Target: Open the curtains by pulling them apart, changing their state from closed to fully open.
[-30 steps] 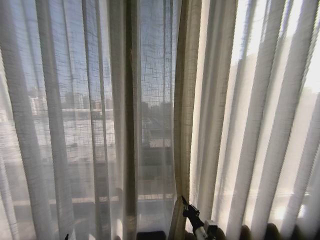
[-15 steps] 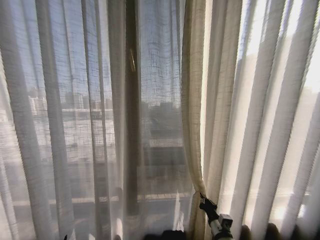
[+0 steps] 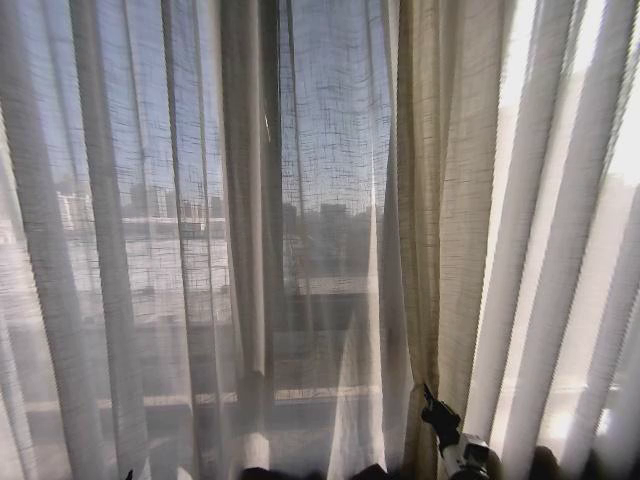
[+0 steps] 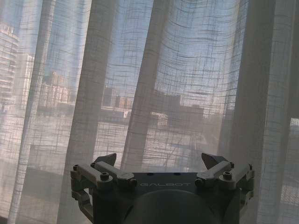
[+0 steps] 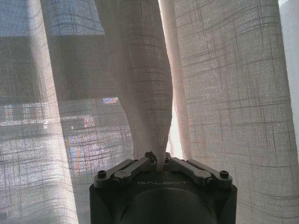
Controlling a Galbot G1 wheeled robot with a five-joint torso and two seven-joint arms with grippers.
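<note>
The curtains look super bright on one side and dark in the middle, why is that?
Head view: light from outside glares through the sheer cream pleated curtains on the right, while a dark upright strip shows behind them in the middle. Right wrist view: the right claw is shut on a backlit fold. Left wrist view: the open left claw is a dark shape against the daylit fabric.

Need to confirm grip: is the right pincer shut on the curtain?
Shut: the right pincer has its fingertips pinched together on a bunched fold of the curtain.

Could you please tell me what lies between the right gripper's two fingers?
A pinched fold of the curtains sits between the right gripper fingers, seen in the right wrist view.
</note>
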